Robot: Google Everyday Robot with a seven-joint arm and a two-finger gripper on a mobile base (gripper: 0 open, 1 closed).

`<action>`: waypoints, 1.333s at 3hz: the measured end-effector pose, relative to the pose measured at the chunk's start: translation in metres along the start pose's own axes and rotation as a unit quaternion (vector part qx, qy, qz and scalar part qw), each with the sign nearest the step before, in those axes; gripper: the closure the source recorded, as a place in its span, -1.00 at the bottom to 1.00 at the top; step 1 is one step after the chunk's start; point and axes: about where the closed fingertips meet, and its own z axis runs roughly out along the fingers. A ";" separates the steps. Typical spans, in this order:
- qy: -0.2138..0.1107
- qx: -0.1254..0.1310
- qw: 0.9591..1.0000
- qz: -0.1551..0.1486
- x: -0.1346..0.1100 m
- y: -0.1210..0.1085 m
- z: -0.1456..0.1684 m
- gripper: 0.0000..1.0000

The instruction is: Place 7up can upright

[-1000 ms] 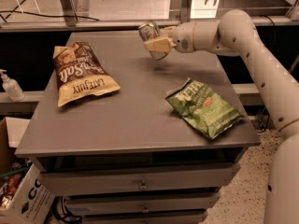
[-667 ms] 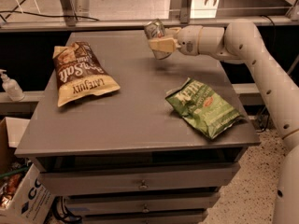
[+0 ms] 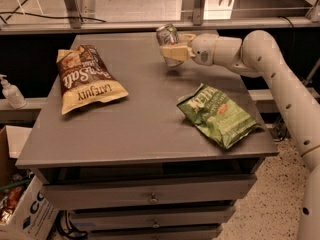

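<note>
The 7up can (image 3: pixel 168 36) is a small silvery can, held nearly upright with its top tilted slightly left, over the far middle of the grey table (image 3: pixel 140 119). My gripper (image 3: pixel 172 50) reaches in from the right on a white arm and is shut on the can, its tan fingers (image 3: pixel 175 52) clasping the lower body. The can's bottom looks at or just above the table top; I cannot tell if it touches.
A brown and yellow chip bag (image 3: pixel 86 79) lies at the table's left. A green chip bag (image 3: pixel 218 115) lies at the right front, under the arm. A white bottle (image 3: pixel 10 91) stands on a ledge at far left. A cardboard box (image 3: pixel 22 209) sits on the floor.
The gripper has moved a little right and down with the can, which has turned more upright.
</note>
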 end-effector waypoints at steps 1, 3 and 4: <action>-0.001 0.003 1.000 0.007 0.014 0.000 -0.008 1.00; 0.008 0.006 1.000 0.016 0.028 0.001 -0.016 0.63; 0.008 0.006 1.000 0.016 0.026 0.001 -0.016 0.19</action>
